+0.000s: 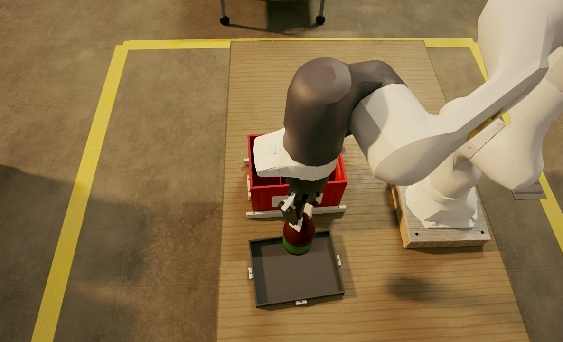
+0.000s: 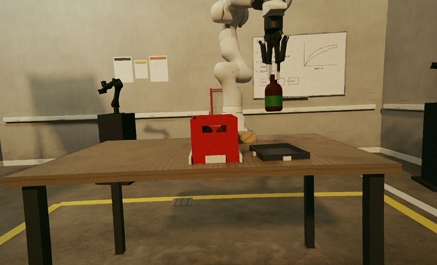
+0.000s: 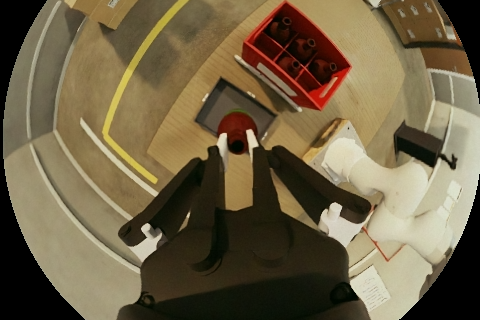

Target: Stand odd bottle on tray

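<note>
Clamped by the fingers (image 1: 295,225) (image 2: 269,69) at the neck: one dark red bottle (image 1: 298,240) (image 2: 273,98) (image 3: 237,125) with a green band. Held upright in the air, well above the tray (image 1: 296,276) (image 2: 279,156) (image 3: 220,97). In the top view, seen across the crate-side rim of the tray; exact overlap uncertain. Neck partly covered by the fingers; cannot compare its thickness.

From above, mostly hidden by the arm (image 1: 317,110) (image 2: 232,46) (image 3: 400,185): the inside of the red crate (image 1: 338,193) (image 2: 214,141) (image 3: 306,96). In the wrist view, visible in separate compartments: four bottles (image 3: 304,49), with lower parts hidden. At the top of the exterior view, cut off: upper arm.

On the desk (image 1: 381,306) (image 2: 81,164) (image 3: 380,50), between crate and tray: a narrow gap. Beside the tray's outer edges: small white blocks (image 1: 300,301) (image 2: 287,158). Within the low rim: open room toward the side away from the crate.
</note>
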